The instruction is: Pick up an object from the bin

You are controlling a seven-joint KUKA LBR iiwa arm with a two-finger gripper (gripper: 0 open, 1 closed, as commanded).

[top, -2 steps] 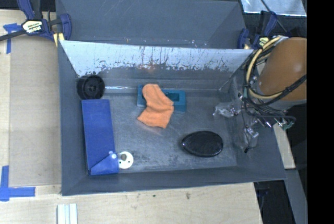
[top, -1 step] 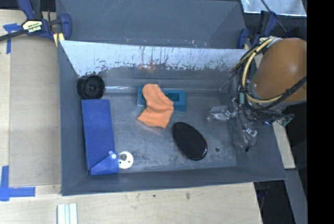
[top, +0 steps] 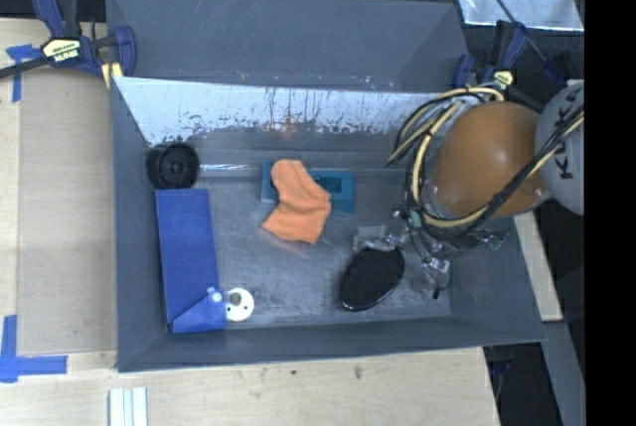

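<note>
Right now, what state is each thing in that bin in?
Orange cloth: crumpled, partly on the blue block.
Blue block: flat, partly covered.
Long blue box: flat along the left side.
Black round thing: resting in the back left corner.
White round piece: loose beside the box's near end.
Black oval thing: lying flat, close to the robot arm.
</note>
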